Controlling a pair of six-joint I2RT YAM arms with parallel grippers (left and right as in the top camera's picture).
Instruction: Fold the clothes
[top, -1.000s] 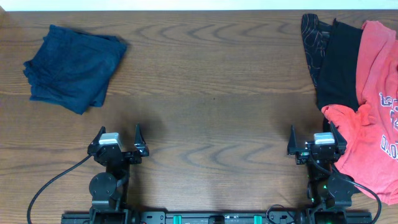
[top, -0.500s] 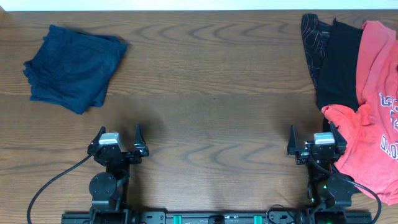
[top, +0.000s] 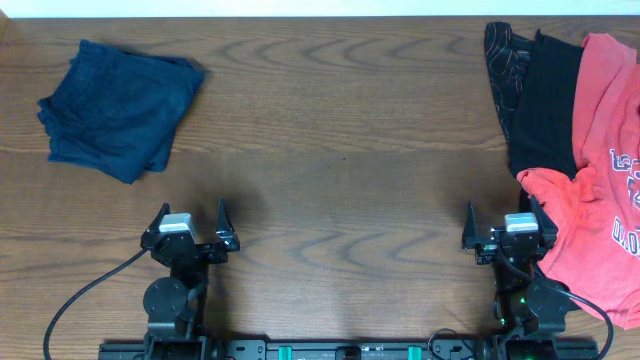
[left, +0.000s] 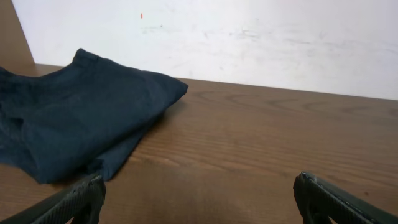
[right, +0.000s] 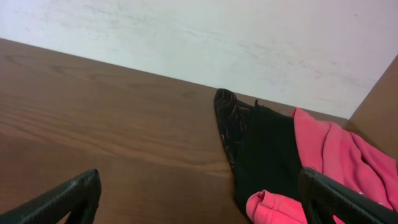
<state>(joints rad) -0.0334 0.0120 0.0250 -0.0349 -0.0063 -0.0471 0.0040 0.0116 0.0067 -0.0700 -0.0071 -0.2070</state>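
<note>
A: Quick risk check, L to R. What's far left?

B: Blue garment (top: 118, 107), top-left of the table (top: 340, 150). Looks already folded, edges a bit uneven. It's well apart from the left gripper (top: 191, 216), which is held up by its base w/ jaws spread wide, nothing in them.

A: Risk there?

B: Low, I'd say. If the left arm sweeps out that way it could drag the blue piece and undo the fold. The cable (top: 85, 300) by the base could also snag on a big swing.

A: Middle?

B: Bare wood, that's the likely folding spot.

A: Right side?

B: Right gripper (top: 502, 216) is also wide open and empty. Its outer side is just beside the red shirt (top: 600, 150), maybe touching the hem, can't tell. The pile is the main worry: patterned dark piece (top: 500, 60), black garment (top: 545, 105) and the red shirt all overlap.

A: So a double grab?

B: Yep. Pinch too deep at the overlap and two layers prob come up together. Also the red shirt runs to the table's right edge and out of frame, so a sideways tug may pull it off. Safer to pick an exposed single layer.
</note>
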